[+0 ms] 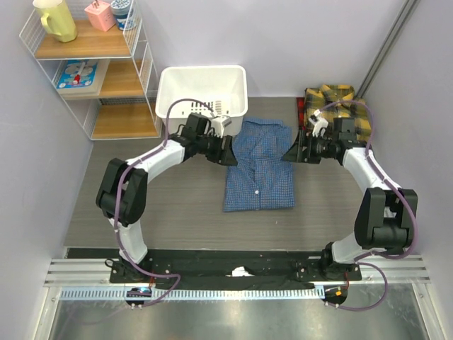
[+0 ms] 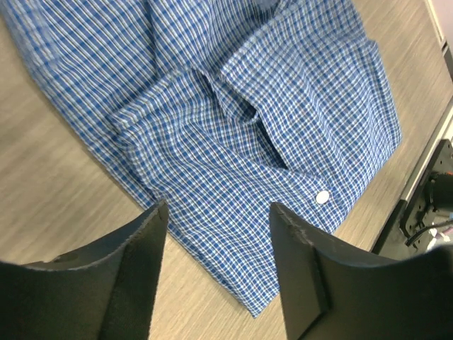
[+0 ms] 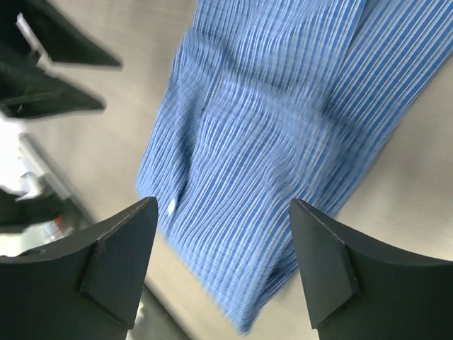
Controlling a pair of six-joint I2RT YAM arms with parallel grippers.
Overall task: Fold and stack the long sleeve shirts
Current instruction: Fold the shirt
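Just beside shirt (image 1: 259,173) edge; left hand (image 1: 231,151)

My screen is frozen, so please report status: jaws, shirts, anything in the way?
Left jaws open, right jaws open, flanking blue shirt. Blue shirt flat mid-table, partly folded; plaid shirt folded at far right. White basket close behind blue shirt.

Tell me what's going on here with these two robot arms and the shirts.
The arms are partway through folding and stacking shirts. The blue checked shirt lies folded in the middle of the table. The left arm and right arm hover at either side of its middle, jaws open and holding nothing. The yellow plaid shirt sits folded at the back right, so the two are not yet stacked.
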